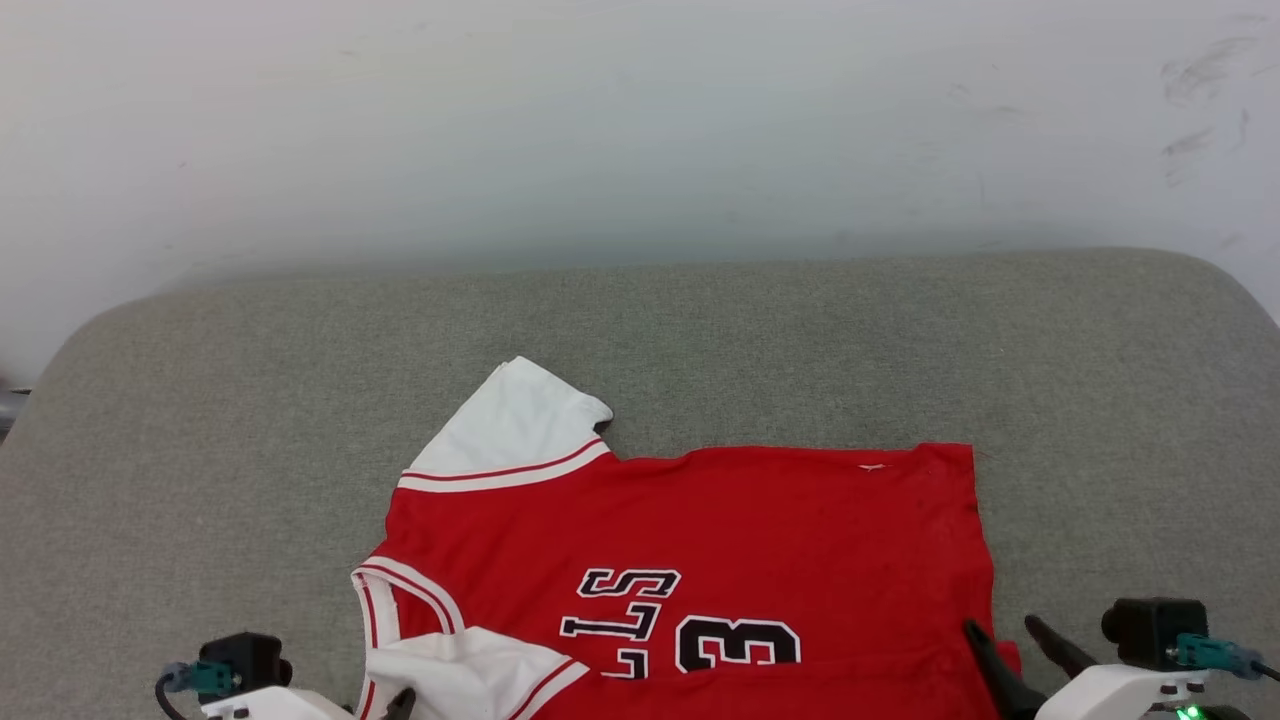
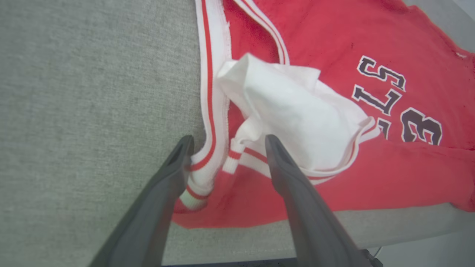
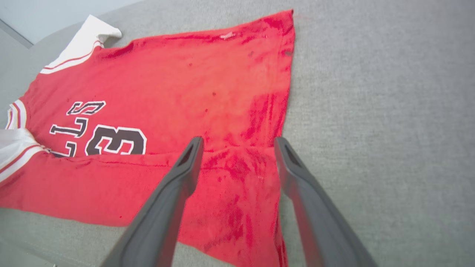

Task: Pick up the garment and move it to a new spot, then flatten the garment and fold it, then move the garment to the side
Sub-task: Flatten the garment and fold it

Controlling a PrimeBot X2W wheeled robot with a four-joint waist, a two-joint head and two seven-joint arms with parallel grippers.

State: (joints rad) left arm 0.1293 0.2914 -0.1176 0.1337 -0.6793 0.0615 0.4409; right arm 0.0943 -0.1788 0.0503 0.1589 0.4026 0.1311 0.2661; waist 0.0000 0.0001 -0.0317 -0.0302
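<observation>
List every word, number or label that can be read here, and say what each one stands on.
"LLS": black white-outlined block letters on the red garment; a fold half covers the nearer L and would hide any earlier letters.
"3": same lettering, beside them on the garment; the fold would hide any further digit.
White tag at the garment's far edge: too small to read.
</observation>
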